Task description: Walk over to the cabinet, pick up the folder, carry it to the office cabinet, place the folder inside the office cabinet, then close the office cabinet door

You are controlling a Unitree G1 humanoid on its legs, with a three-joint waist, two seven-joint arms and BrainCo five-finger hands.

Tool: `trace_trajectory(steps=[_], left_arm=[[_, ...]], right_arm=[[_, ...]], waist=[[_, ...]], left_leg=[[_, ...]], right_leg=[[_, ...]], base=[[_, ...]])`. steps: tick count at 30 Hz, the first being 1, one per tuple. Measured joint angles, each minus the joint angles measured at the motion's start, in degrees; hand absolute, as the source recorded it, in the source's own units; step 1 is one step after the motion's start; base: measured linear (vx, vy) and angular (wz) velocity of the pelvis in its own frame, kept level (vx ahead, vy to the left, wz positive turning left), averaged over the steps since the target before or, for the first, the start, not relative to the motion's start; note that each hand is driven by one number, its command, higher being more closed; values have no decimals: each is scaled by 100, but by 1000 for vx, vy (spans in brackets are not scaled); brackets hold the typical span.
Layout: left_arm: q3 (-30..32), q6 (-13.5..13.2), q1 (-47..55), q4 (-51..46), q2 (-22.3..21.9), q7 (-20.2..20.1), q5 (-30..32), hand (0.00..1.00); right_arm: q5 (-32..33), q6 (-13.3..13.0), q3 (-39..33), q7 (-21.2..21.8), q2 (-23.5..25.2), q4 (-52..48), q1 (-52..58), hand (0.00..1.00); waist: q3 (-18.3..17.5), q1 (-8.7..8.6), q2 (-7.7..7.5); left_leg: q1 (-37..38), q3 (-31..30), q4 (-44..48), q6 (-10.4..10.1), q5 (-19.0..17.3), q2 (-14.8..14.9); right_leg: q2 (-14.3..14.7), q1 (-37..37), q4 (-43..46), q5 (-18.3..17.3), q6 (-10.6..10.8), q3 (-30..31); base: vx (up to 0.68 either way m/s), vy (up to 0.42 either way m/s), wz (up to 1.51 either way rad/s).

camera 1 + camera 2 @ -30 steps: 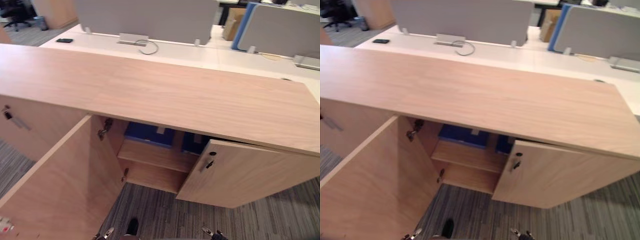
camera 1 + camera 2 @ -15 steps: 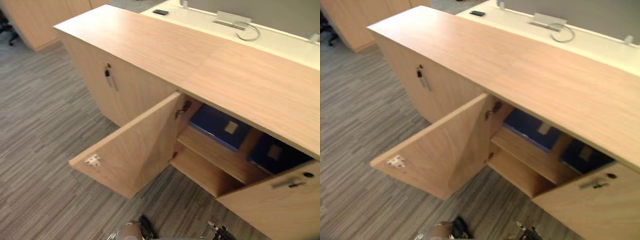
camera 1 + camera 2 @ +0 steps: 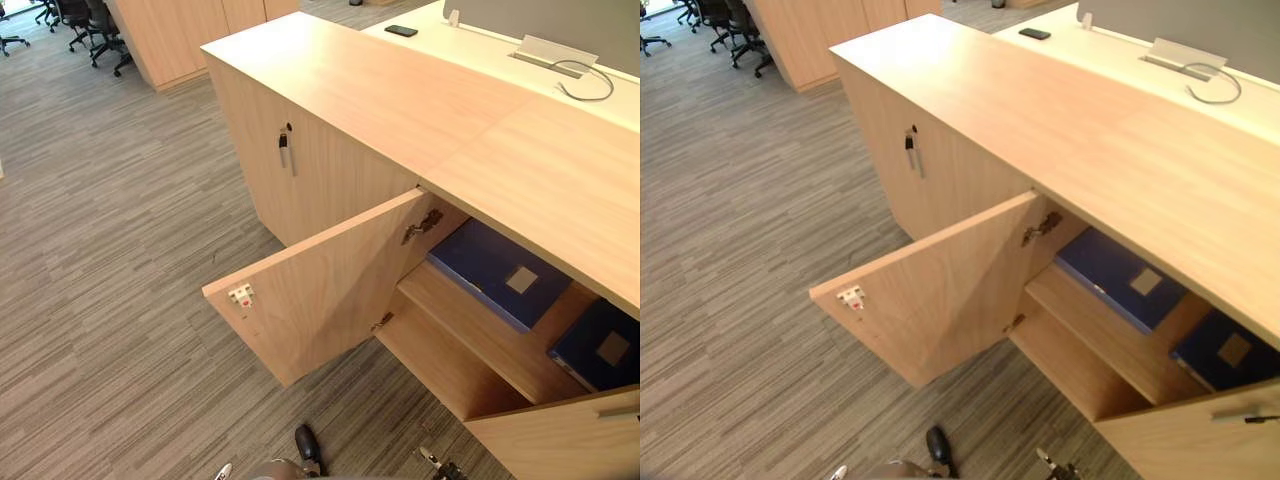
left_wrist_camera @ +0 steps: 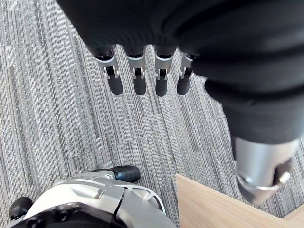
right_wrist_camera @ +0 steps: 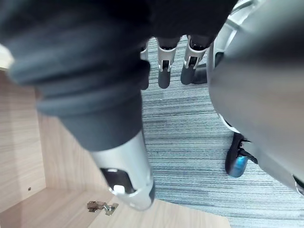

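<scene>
A long light-wood cabinet stands before me. Its left door swings wide open and its right door stands ajar. Two blue folders lie flat on the upper shelf inside: one near the open door, one further right, partly behind the ajar door. My left hand hangs over the carpet with straight fingers and holds nothing; a wooden door edge shows below it. My right hand also hangs open and empty beside the cabinet's wood and a hinge.
Left of the open door is a closed cabinet door with a handle and key. A white desk behind carries a phone and a cable. Office chairs and another wooden cabinet stand far left on the striped grey carpet.
The whole picture has swung left, so the camera moved: more carpet and the cabinet's left end show now. The doors and folders have not moved.
</scene>
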Motion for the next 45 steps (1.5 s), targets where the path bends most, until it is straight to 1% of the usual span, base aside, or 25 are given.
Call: trace_trajectory(steps=[7, 11, 13, 17, 21, 23, 24, 25, 26, 27, 28, 29, 31, 32, 33, 34, 35, 36, 37, 38, 40, 41, 42, 43, 45], left_arm=[[-22, 6, 28, -222, 49, -13, 102, 0], [-29, 22, 55, -1338, -61, -13, 97, 0], [11, 22, -24, -2169, -38, -11, 112, 0], [146, 39, -575, -2701, 339, 31, 778, 0], [91, 131, -1040, -2882, 738, 239, 1385, 0], [-200, 127, -1130, -2975, 1086, 327, 1691, 0], [-289, 134, -1173, -3007, 1141, 380, 1761, 0], [-391, 130, -1242, -3046, 1215, 437, 1972, 0], [-608, 129, -1331, -3098, 1361, 453, 2253, 0], [-752, 129, -1381, -3131, 1437, 456, 2466, 0], [-858, 180, -1342, -3124, 1650, 493, 2824, 0], [-1047, 199, -1336, -3109, 1771, 527, 3048, 0], [-1489, 196, -1140, -3116, 1935, 634, 3751, 0], [-1904, 193, -1043, -3139, 2078, 634, 4050, 0], [-2126, 186, -1018, -3148, 2166, 630, 4163, 0], [-2823, 88, -941, -3267, 2470, 619, 4474, 0], [-3099, 19, -925, -3373, 2584, 580, 4631, 0], [-3759, -232, -926, -3722, 2733, 453, 4961, 0], [-3956, -318, -941, -3885, 2733, 421, 5060, 0], [-4444, -664, -979, -4296, 2743, 298, 5237, 0], [-4941, -1010, -963, -4659, 2672, 155, 5336, 0], [-4991, -1149, -971, -4675, 2609, 77, 5334, 0], [-5067, -1256, -957, -4735, 2610, 15, 5335, 0], [-5215, -1484, -866, -4950, 2608, -101, 5320, 0], [-5301, -1647, -752, -5151, 2563, -184, 5283, 0]], right_arm=[[-4, -1, -8, 1, 10, 16, -2, 0], [-2, 0, -5, 7, 20, 19, 52, 0], [-1, 0, 15, 17, 39, 15, 92, 0], [-13, 10, 111, 76, 80, -125, 182, 0], [-18, 5, 346, 108, 91, -207, 266, 0], [-20, -5, 467, 128, 87, -213, 281, 0], [-21, -13, 476, 131, 78, -214, 281, 0], [-20, -17, 479, 156, 65, -214, 284, 0], [-20, -12, 506, 195, 83, -225, 283, 0], [-20, -12, 530, 209, 90, -236, 284, 0], [-20, -12, 544, 242, 122, -268, 325, 0], [-12, -14, 514, 255, 104, -266, 365, 0], [-21, -18, 546, 270, -58, -245, 435, 0], [-21, -22, 549, 272, -152, -217, 463, 0], [-21, -23, 555, 272, -186, -201, 475, 0], [-21, -30, 670, 268, -263, -187, 511, 0], [-22, -38, 728, 268, -275, -187, 521, 0], [-21, -72, 766, 268, -274, -189, 519, 0], [-21, -88, 778, 268, -264, -189, 517, 0], [-23, -126, 849, 267, -216, -188, 513, 0], [-44, -139, 957, 267, -194, -191, 484, 0], [-46, -143, 961, 265, -171, -190, 487, 0], [-46, -143, 961, 259, -156, -190, 501, 0], [-49, -146, 971, 246, -138, -191, 534, 0], [-50, -157, 971, 236, -133, -191, 543, 0]], waist=[[25, -21, -48], [38, -35, -81], [6, -71, -117], [-28, -202, -111], [-93, -213, -107], [-191, -220, -98], [-195, -230, -90], [-217, -232, -20], [-228, -246, -19], [-237, -249, -34], [-261, -239, -106], [-292, -230, -114], [-363, -67, 53], [-412, -25, 155], [-431, -22, 184], [-461, -22, 231], [-460, -22, 229], [-456, -29, 199], [-462, -36, 185], [-520, -70, 157], [-515, -195, 83], [-525, -237, 49], [-539, -256, 27], [-565, -270, -10], [-569, -278, -16]], left_leg=[[43, -30, -1, 18, -80, -56], [41, -86, -1, 0, -96, -39], [39, -86, 0, -31, -118, -5], [66, -53, 1, -88, -153, 100], [171, 116, 4, -142, -176, 233], [191, 210, 28, -168, -163, 369], [216, 211, 33, -175, -158, 424], [242, 222, 34, -224, -124, 598], [276, 223, 35, -300, -72, 747], [297, 224, 35, -347, -40, 789], [328, 256, 34, -442, 0, 788], [343, 195, 27, -521, 13, 790], [329, 240, 7, -604, 51, 897], [306, 253, 7, -631, 69, 925], [293, 251, 7, -640, 75, 929], [258, 244, 7, -655, 86, 931], [245, 242, 7, -657, 87, 931], [218, 255, 7, -659, 84, 921], [205, 274, 7, -656, 83, 915], [146, 343, 6, -625, 68, 898], [147, 407, 7, -587, 51, 865], [154, 434, 8, -573, 46, 853], [155, 453, 8, -565, 45, 848], [157, 491, 9, -547, 51, 838], [155, 498, 9, -546, 52, 829]], right_leg=[[-64, 32, 71, 15, 14, 4], [-58, 26, 150, 34, -13, 6], [-37, 3, 173, 60, -52, 13], [19, -45, 264, 129, -155, 46], [51, -112, 406, 168, -208, 193], [58, -258, 684, 171, -213, 212], [59, -292, 809, 170, -214, 224], [141, -402, 843, -77, -188, 338], [348, -445, 445, -147, -138, 355], [416, -482, 224, -118, -151, 355], [464, -609, -188, 257, -282, 375], [411, -623, -167, 428, -16, 406], [551, -623, -302, 437, 1, 492], [596, -623, -362, 437, 1, 496], [603, -627, -371, 438, 0, 495], [605, -654, -381, 439, -1, 495], [603, -668, -378, 444, -3, 496], [585, -711, -376, 476, 7, 515], [575, -741, -379, 496, 7, 536], [560, -848, -405, 559, 11, 641], [547, -859, -487, 634, 10, 680], [538, -860, -504, 650, 21, 700], [536, -867, -514, 658, 18, 719], [531, -894, -525, 680, 37, 772], [530, -896, -545, 697, 55, 781]], base=[[1, -5, 2], [-4, -12, 8], [-5, -4, -2], [-2, -4, -7], [4, -5, -26], [20, -19, -24], [22, -50, -15], [8, -77, -8], [-12, -91, -7], [-74, -95, 0], [-154, -65, 12], [-140, -60, 11], [-82, -125, -3], [-74, -140, -6], [-128, -97, 3], [-91, -21, 5], [-147, -11, 0], [-109, 22, -7], [-143, 49, -24], [-97, 47, -29], [-63, 37, -25], [-31, 23, -13], [-15, 21, -15], [-8, 17, -14], [-2, 2, -12]])
